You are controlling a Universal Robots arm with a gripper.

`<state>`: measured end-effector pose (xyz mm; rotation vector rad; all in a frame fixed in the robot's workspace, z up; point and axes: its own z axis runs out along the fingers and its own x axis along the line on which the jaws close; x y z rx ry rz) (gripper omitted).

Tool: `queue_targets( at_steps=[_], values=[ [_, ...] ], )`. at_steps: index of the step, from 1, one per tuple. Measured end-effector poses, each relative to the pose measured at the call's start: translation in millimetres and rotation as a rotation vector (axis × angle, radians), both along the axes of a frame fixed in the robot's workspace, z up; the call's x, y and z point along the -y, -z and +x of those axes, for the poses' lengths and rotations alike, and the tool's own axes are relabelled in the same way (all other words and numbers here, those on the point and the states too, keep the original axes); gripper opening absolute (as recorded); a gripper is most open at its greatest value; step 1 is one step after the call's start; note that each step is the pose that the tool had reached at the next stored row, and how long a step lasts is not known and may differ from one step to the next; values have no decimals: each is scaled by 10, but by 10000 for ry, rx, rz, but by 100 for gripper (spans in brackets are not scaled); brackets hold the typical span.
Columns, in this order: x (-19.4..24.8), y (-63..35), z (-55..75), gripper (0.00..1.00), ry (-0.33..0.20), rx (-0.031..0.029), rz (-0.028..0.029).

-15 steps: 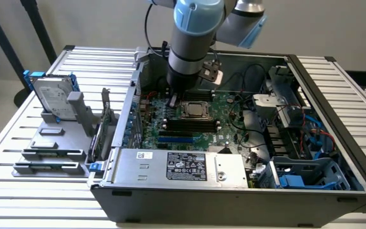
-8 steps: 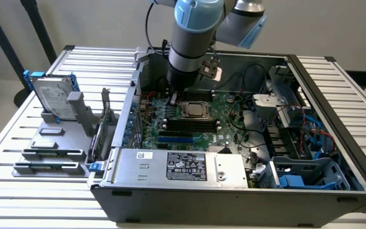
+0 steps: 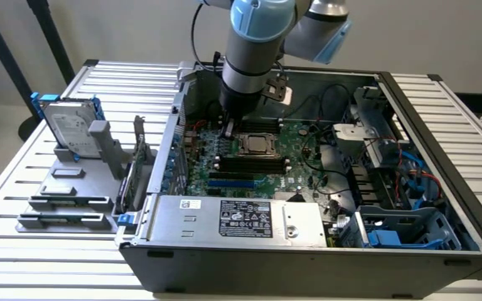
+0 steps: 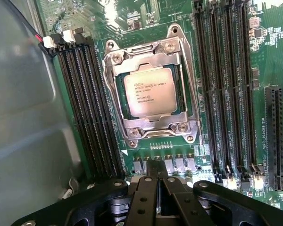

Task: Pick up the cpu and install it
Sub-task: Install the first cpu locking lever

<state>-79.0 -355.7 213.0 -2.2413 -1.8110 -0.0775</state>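
Lying flat in socket (image 4: 151, 92), cpu (image 4: 148, 91) square (no long axis); gripper (image 4: 158, 200) pressed together, empty.

We see even, bright light across the white slatted metal table (image 3: 48, 251), with soft shadow inside the open grey computer case (image 3: 308, 263). At the wrist, glare washes the green motherboard (image 4: 269, 52), and the near grey case wall (image 4: 23, 117) blurs.
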Motion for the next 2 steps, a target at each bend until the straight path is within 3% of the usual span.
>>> queue_targets(
  at_steps=[2],
  values=[
    [0,0,0,11,0,1,1]
  ],
)
